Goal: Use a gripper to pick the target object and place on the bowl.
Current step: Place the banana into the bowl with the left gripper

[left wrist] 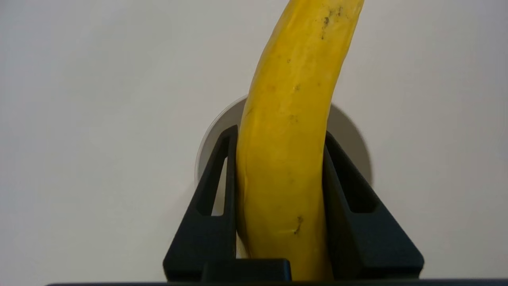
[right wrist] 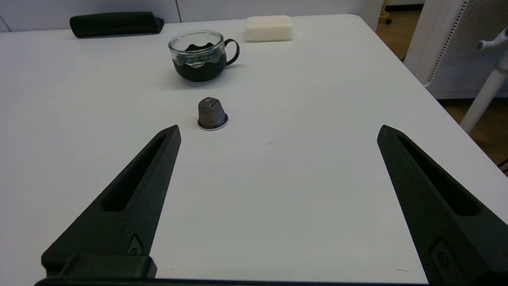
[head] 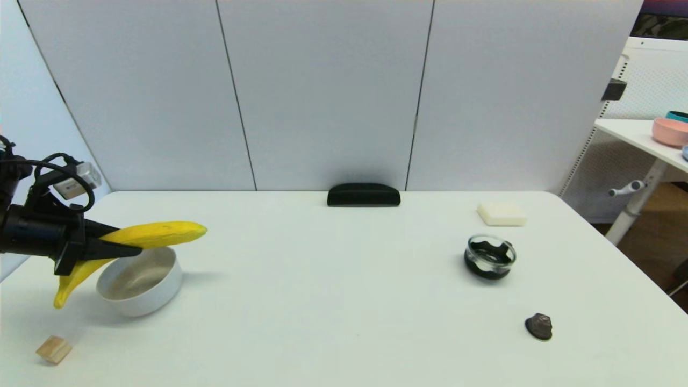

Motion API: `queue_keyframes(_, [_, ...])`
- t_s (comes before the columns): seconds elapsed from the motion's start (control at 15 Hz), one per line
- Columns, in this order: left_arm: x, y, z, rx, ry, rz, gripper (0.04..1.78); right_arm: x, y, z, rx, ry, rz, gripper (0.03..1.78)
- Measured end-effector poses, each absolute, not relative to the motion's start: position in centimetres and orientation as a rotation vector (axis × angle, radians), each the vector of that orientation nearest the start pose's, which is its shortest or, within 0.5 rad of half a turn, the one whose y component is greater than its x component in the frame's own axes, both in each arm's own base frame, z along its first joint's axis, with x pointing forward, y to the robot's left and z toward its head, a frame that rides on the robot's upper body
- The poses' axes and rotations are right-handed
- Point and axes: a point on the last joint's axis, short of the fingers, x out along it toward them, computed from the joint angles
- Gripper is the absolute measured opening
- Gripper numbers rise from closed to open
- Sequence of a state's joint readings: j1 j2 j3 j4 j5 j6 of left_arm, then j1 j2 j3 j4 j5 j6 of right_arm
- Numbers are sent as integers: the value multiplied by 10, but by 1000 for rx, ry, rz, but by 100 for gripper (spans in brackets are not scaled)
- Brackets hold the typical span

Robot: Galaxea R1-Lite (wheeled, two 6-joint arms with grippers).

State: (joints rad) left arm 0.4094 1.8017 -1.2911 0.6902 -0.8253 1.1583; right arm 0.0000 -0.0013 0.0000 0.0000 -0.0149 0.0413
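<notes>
White table [head: 344, 301] carries wooden cube [head: 54, 349] near bowl [head: 141, 281]. Left gripper [head: 121, 243] pinches banana [head: 156, 234] above bowl. Right gripper [right wrist: 278, 135] is spread, facing capsule [right wrist: 212, 114] and glass cup [right wrist: 198, 55].

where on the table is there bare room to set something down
The widest bare stretch of table lies between the white bowl and the glass cup. It is crowded on the robot's left, where the left gripper holds the banana over the bowl, near the wooden cube.

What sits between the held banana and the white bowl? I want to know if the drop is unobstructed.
Nothing: the left gripper holds the banana above the bowl, only air between, as the head view shows.
</notes>
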Motion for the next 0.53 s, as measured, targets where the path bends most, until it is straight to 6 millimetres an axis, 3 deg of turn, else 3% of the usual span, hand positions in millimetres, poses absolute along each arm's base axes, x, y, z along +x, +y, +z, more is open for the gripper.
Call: queue_keyframes(0.53, [272, 115, 173, 328, 611, -800, 62, -23, 0, 75, 41, -2, -15, 171])
